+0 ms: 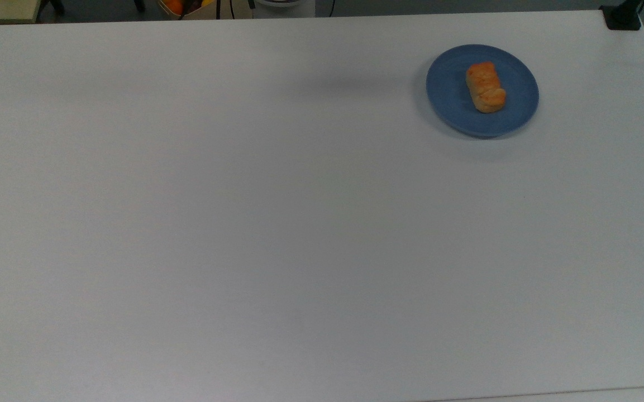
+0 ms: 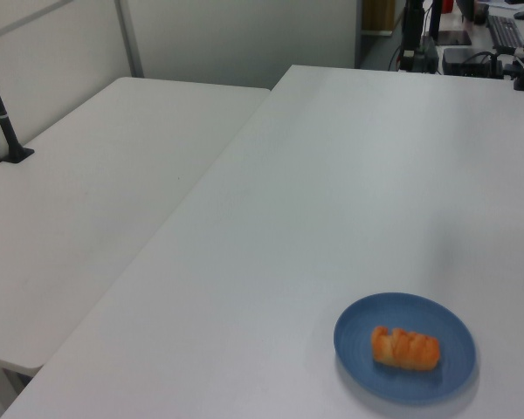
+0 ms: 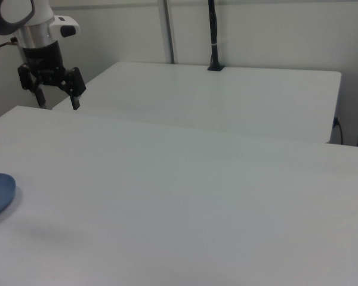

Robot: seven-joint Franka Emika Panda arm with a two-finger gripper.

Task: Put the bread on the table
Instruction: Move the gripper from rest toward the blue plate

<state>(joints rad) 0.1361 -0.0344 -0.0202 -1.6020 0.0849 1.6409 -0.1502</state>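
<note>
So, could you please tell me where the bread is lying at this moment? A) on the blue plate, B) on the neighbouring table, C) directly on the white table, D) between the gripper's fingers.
A: the bread lies on the blue plate, and the gripper hangs open and empty above the table.

The top view looks almost straight down on the table, its far edge along the top. The left view stands low near one end, close to the plate, facing down the table's length. The right view looks obliquely across it; all three share the plate.
</note>
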